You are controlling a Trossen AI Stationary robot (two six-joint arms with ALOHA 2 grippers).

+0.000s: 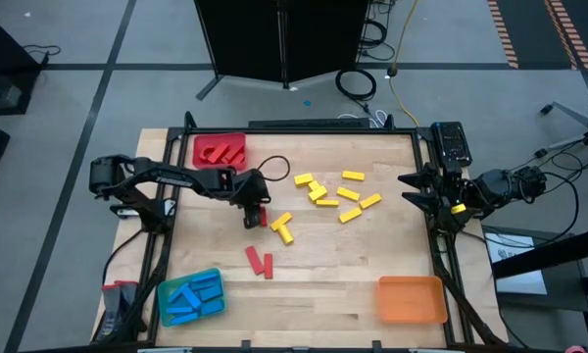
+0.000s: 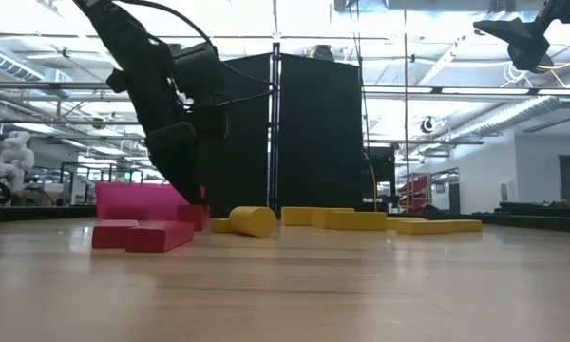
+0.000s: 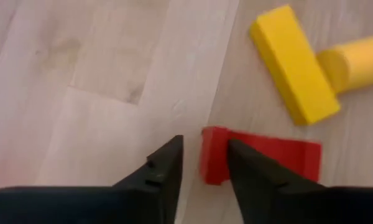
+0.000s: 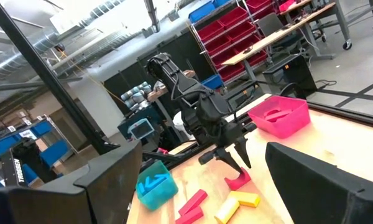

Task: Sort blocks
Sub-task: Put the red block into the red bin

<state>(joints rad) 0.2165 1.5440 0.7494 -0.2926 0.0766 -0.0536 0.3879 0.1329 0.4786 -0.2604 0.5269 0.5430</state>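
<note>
On the wooden tabletop (image 1: 314, 265), a red block (image 3: 261, 155) is straddled at one end by the left gripper (image 3: 202, 162), jaws apart; its long axis lies crosswise to them. The right gripper (image 4: 199, 180) is parked wide open at the table's edge.

Grey floor (image 1: 69, 59) with dark seams surrounds the bench. Black partition (image 2: 313, 133) stands behind; red bin shelving (image 4: 236, 37) beyond.
</note>
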